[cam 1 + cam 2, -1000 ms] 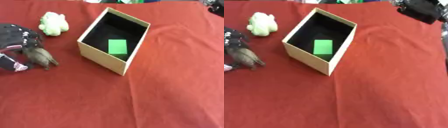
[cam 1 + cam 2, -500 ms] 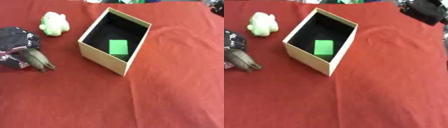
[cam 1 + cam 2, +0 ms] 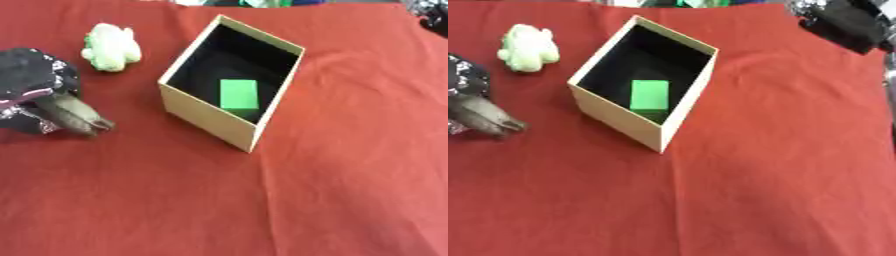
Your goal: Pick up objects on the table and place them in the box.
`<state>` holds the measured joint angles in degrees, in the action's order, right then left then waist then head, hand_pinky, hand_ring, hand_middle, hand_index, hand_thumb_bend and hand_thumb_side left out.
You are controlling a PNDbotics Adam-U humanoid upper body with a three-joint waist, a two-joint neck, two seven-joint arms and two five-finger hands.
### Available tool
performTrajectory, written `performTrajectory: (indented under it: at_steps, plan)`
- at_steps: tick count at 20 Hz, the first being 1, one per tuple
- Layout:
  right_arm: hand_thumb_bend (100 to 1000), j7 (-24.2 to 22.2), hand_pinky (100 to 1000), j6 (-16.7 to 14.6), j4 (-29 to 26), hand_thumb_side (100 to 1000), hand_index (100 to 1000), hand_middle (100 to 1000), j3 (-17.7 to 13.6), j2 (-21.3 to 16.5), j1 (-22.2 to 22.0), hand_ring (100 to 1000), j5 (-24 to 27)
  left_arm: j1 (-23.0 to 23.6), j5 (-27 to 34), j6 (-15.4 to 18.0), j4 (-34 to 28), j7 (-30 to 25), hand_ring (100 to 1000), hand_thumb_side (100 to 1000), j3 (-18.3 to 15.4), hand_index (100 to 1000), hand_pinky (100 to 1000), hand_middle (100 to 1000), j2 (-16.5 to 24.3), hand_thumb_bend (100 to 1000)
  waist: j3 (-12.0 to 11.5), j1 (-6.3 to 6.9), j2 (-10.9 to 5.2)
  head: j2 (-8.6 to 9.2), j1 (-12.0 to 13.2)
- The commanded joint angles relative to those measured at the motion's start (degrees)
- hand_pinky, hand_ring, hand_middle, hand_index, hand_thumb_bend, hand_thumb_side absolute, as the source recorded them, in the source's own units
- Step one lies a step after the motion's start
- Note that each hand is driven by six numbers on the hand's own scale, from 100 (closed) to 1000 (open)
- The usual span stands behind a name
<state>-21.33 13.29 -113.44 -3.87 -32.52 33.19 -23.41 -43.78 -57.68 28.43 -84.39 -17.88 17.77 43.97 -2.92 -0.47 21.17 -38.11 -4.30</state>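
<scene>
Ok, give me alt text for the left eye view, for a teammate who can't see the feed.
An open cardboard box sits askew on a red cloth, with a green block lying inside on its dark floor. A pale green plush toy lies on the cloth beyond the box's left side. The robot's left hand shows at the left edge.

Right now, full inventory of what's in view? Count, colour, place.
box: 1, tan outside, black inside, open top, centre of table
green block: 1, bright green, on the box floor
soft toy: 1, pale green, far left, on the cloth, left of the box
tablecloth: 1, red, covers the table
left hand: 1, black with grey fingers, left edge, fingers curled toward the cloth, holding nothing visible
right hand: 1, black, top right corner; fingers not readable
</scene>
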Motion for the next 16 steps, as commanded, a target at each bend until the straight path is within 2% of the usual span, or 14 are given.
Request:
performTrajectory:
  at_steps: [1, 9, 13, 16]
  plan:
    - [100, -0.17, 831, -0.15, -1.15, 828, 1000, 634, -0.82, -1.06, 0.21, 794, 0.58, -1.59, 1.26, -0.91, -3.3, -1.71, 507, 100, -1.02, 507, 399, 501, 2.69, 176, -0.23, 0.32, -1.73, 0.22, -0.67]
    - [100, -0.43, 831, -0.53, -1.15, 824, 1000, 633, -0.76, -1.35, -0.08, 795, 0.57, -7.28, 5.22, -2.13, -6.5, -7.75, 506, 100, -1.13, 504, 401, 501, 1.92, 172, 0.0, 1.37, -2.5, -0.53, -1.46]
    - [100, -0.7, 831, -0.66, -1.15, 823, 1000, 634, -0.64, -1.19, 0.06, 795, 0.57, -12.6, 7.03, -2.2, -5.41, -9.93, 500, 100, -0.97, 502, 401, 498, -1.95, 109, 0.41, 1.67, -2.61, -0.58, -1.07]
    - [100, -0.92, 830, -0.85, -1.15, 823, 1000, 633, -0.5, -0.9, 0.53, 795, 0.73, -16.68, 8.29, -2.83, -3.04, -10.11, 496, 100, -1.13, 503, 402, 497, -6.31, 100, 1.07, 1.67, -2.33, -0.35, -0.46]
